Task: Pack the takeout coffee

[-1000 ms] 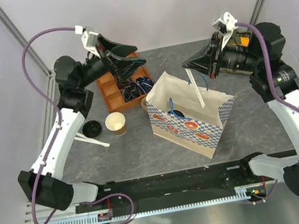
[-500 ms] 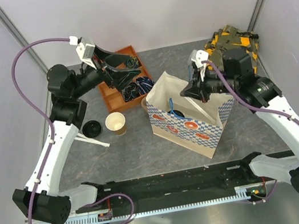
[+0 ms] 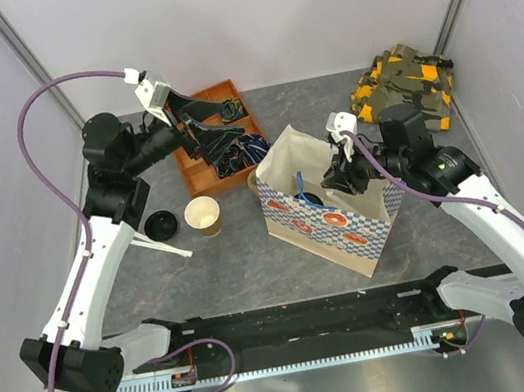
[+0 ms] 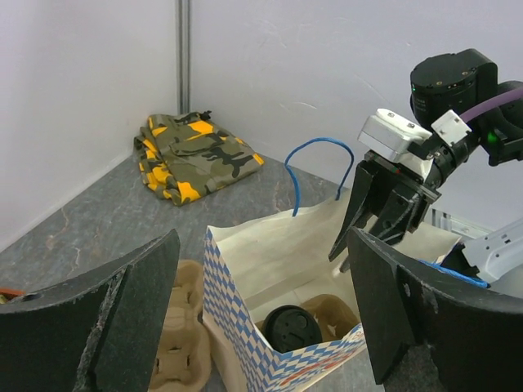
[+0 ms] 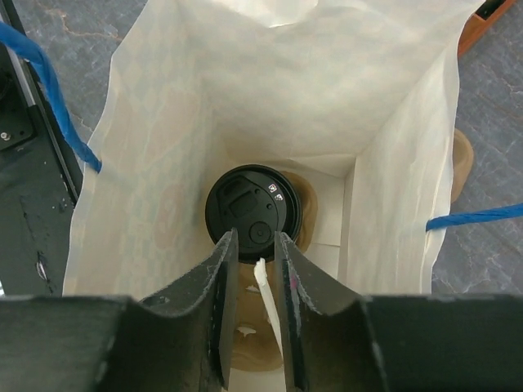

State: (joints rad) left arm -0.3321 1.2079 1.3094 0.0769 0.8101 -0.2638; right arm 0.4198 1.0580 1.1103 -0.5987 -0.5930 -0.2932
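The takeout coffee [image 5: 252, 214], a cup under a round black lid, stands in a cardboard carrier at the bottom of the blue-and-white patterned paper bag [image 3: 332, 219]. It also shows through the bag's mouth in the left wrist view as the takeout coffee [image 4: 292, 327]. My right gripper [image 5: 256, 241] hangs over the bag's opening, tilted well off straight down. Its jaws stand slightly parted, and a white wrapped straw [image 5: 263, 282] lies loose in the gap between them. Back at the left, my left gripper [image 3: 227, 141] is wide open and holds nothing, above the orange tray [image 3: 197, 163].
A lidless tan cup [image 3: 203, 214], a loose black lid [image 3: 158, 224] and a white straw [image 3: 164, 246] lie left of the bag. A spare cardboard carrier [image 4: 184, 343] sits against the bag's side. A camouflage cloth [image 3: 404, 90] lies in the back right corner.
The right arm moved down over the bag's mouth with the straw. Its jaws have parted from shut. The left arm shifted slightly.
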